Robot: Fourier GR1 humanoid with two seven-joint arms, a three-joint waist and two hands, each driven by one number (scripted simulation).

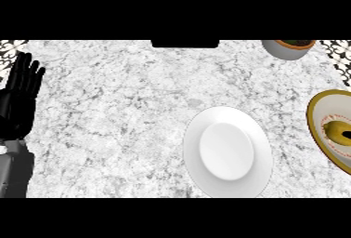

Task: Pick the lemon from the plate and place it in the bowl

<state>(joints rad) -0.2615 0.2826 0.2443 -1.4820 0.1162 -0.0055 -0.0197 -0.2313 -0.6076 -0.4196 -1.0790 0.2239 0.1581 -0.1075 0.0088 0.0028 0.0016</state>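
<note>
Marble counter (pixel 116 121), grey-white speckle, fills the view. Next in size, white plate (pixel 228 151), round, sits at approx 4 o'clock from centre, nothing on it. At 3 o'clock, cut by the right edge, the bowl (pixel 316 116) w/ olive-yellow rim & pale inside w/ red line; the lemon (pixel 338 130) lies inside it, yellow, partly out of frame. Bowl & plate near each other, not touching. Left hand (pixel 19 100) at 9 o'clock by the left edge, black, fingers straight & pointing up, holding nothing, grey forearm below it. Small grey pot (pixel 286 49) w/ dark soil at 1 o'clock, top edge. Right hand not seen but for a black fingertip at the lemon.
</note>
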